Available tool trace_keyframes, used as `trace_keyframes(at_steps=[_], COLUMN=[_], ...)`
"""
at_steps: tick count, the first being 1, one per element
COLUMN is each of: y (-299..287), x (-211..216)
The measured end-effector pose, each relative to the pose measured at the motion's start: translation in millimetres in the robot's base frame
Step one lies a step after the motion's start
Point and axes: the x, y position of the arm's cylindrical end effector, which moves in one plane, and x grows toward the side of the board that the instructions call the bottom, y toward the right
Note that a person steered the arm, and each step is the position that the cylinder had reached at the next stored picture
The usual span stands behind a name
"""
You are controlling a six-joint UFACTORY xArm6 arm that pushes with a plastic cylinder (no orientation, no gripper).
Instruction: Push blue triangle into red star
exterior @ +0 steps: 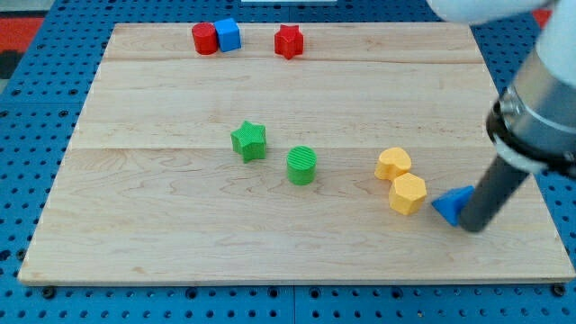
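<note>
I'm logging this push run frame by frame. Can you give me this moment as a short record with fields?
target block: blue triangle, near the view's right edge
goal block: red star, at the view's top
my tip: touching the triangle's right side
in between: yellow hexagon, yellow heart-like block
centre: green star, green cylinder
top left: red cylinder touching blue cube

Arm: one, entering from the view's top right corner; pale upper casing, blurred, cut off by the frame edge. Wrist: dark cylindrical collar over the board's right edge. Rod: straight, dark, slanting down toward the view's left. My tip point(472, 226): resting on the board near its right edge, toward the bottom right corner.
</note>
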Motion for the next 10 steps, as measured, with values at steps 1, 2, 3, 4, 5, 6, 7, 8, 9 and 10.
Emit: trace_keyframes(at_steps=[1, 2, 3, 4, 5, 6, 7, 8, 9, 10], y=[-6.8, -14.3, 28.4, 16.3, -65.9, -99.4, -112.5, -93.1, -43.9, -50.4], x=[-61.4, -102.2, -83.2, -36.1, -50.9, -122.8, -116.1, -70.5, -40.7, -64.4])
